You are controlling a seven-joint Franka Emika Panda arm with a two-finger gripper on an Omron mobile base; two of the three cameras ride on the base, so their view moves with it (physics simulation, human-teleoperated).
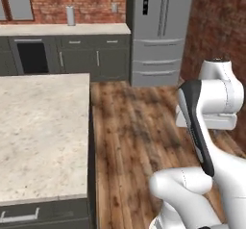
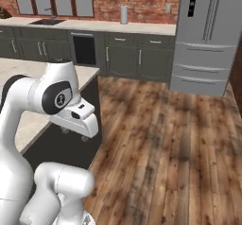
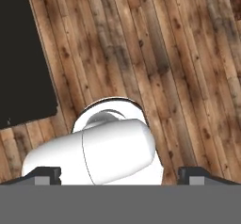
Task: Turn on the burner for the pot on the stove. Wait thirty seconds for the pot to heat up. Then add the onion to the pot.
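Speckled beige stone covers the island tabletop (image 1: 41,132) at the left of the left base view, bare on top, with a dark drawer front and a pale handle under its near edge. Behind it, along the brick wall (image 1: 86,9), runs a row of dark grey cabinets (image 1: 93,57) with a black-fronted oven (image 1: 31,57) set into them and a grey canister (image 1: 70,15) standing on the back counter. Right of the island lies the brown plank floor (image 1: 139,136), and further right a tall grey fridge (image 1: 161,31) with a small dark panel on its door; no writing on it can be read.

From the right base view a sink (image 2: 47,21) sits in the back counter at the far left, under pale windows, and the fridge stands at the far right. The white arm (image 2: 56,101) is folded in the lower left, beside the island's dark side.

Looking down from the hand view, the jaws (image 3: 120,175) are spread wide and hold nothing; one dark fingertip (image 3: 44,175) sits low at the left, the other low at the right, above the floorboards. The stove, pot and onion cannot be located from these pictures.
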